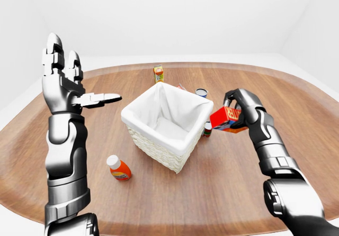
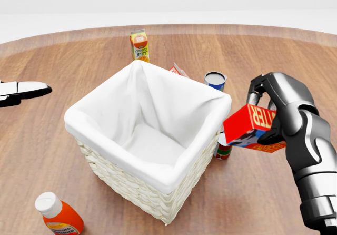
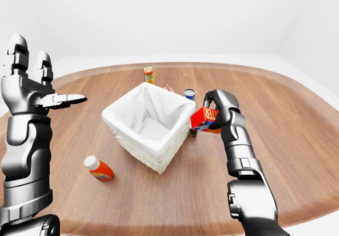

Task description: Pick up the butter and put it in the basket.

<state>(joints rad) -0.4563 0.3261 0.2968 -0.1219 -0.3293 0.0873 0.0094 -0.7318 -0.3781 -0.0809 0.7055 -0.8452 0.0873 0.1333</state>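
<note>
Both arms are glossy grey metal, built of rounded segments with ringed joints. The left hand [image 1: 69, 90] and right hand [image 2: 287, 114] share that finish, with blocky, dark-jointed fingers.

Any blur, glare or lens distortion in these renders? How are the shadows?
Head view: sharp throughout, no glare; soft shadow under the basket, and the butter in the right hand reads crisply. Left-eye view: wide-angle stretch, the table rim bows and the raised left hand looks oversized; faint highlights on the metal. Right-eye view: same stretch, flat even lighting, white walls nearly featureless.
</note>
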